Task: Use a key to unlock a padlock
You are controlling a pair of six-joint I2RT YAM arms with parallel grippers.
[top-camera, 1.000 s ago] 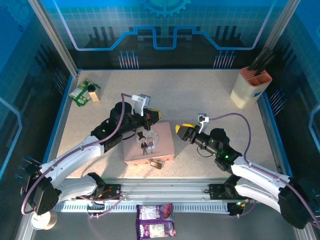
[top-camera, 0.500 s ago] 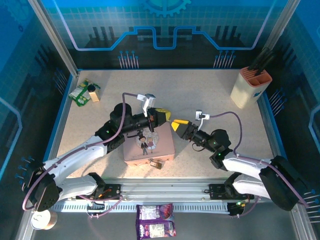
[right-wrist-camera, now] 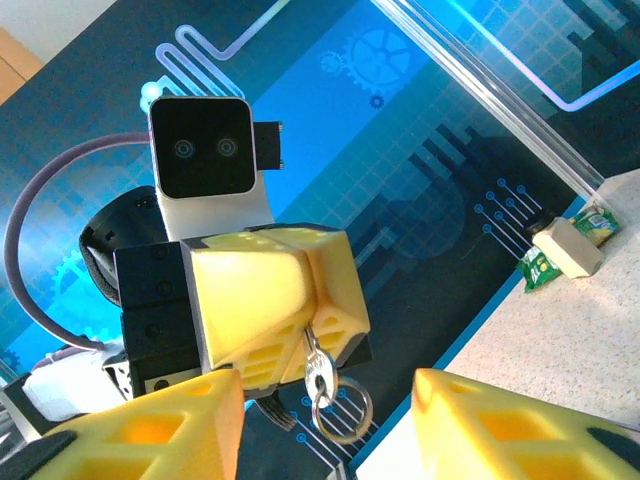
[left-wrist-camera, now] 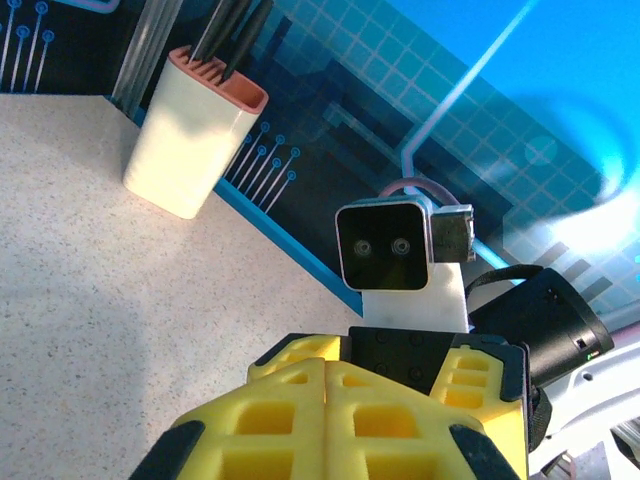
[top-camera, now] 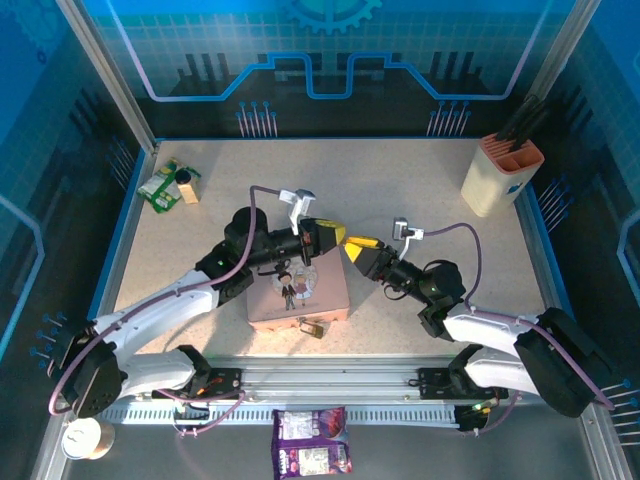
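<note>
My left gripper [top-camera: 333, 236] hangs in the air above the pink tin's far right corner, shut on the key. In the right wrist view the small silvery key [right-wrist-camera: 318, 372] hangs with its ring from the closed yellow jaws of the left gripper [right-wrist-camera: 308, 300]. My right gripper [top-camera: 352, 250] faces it tip to tip. It is open, with one of its fingers [right-wrist-camera: 150, 435] on each side of the key and not touching it. The brass padlock [top-camera: 312, 326] lies at the near edge of the pink tin [top-camera: 325, 295]. In the left wrist view the left gripper [left-wrist-camera: 330, 365] shows shut.
A cream knife block [top-camera: 500, 172] stands at the back right. Green packets [top-camera: 168, 184] lie at the back left. A purple snack bag [top-camera: 312, 455] sits below the table's front rail. A tape roll [top-camera: 85, 438] rests at the near left corner.
The left gripper carried the key to the right, off the tin. The right gripper came up and left to meet it, and its jaws have narrowed around the key.
</note>
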